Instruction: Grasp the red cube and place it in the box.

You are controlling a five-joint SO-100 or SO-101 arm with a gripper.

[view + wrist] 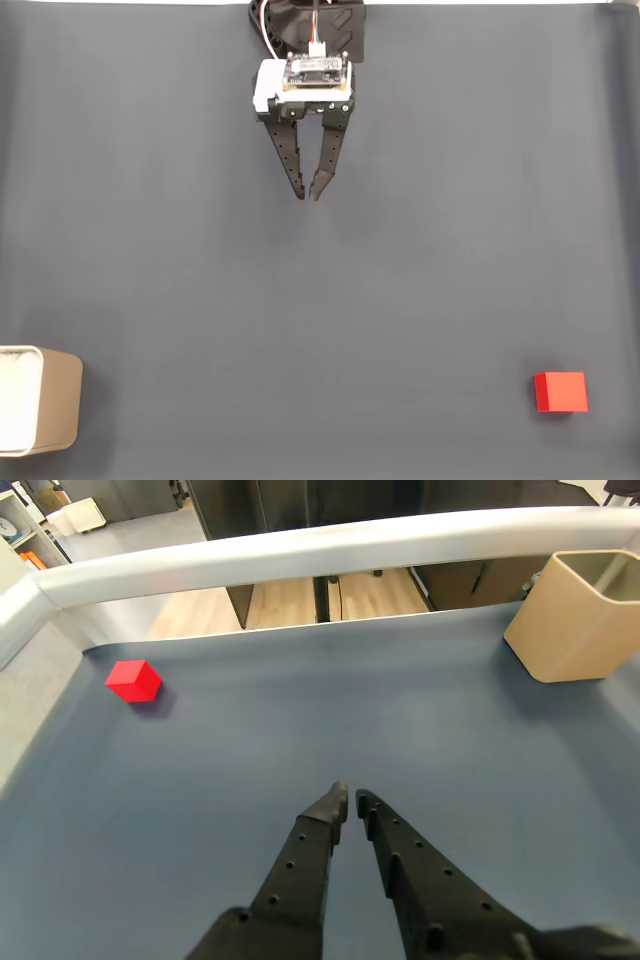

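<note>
Your end effector (308, 195) sits clenched and empty over the tabletop (400, 250). In the wrist view, red cube (133, 680) lies far ahead-left and box (580, 615) far ahead-right.

A dark grey mat (420, 250) covered the whole table under and all around the fingers. In the wrist view, a pale rail (300, 550) ran along its far edge, with wood flooring (290, 602) and dark cabinets (300, 505) past that.

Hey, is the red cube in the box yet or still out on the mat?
Out. The red cube sits on the grey mat at the fixed view's lower right, far from the box at lower left. The gripper holds nothing.
</note>
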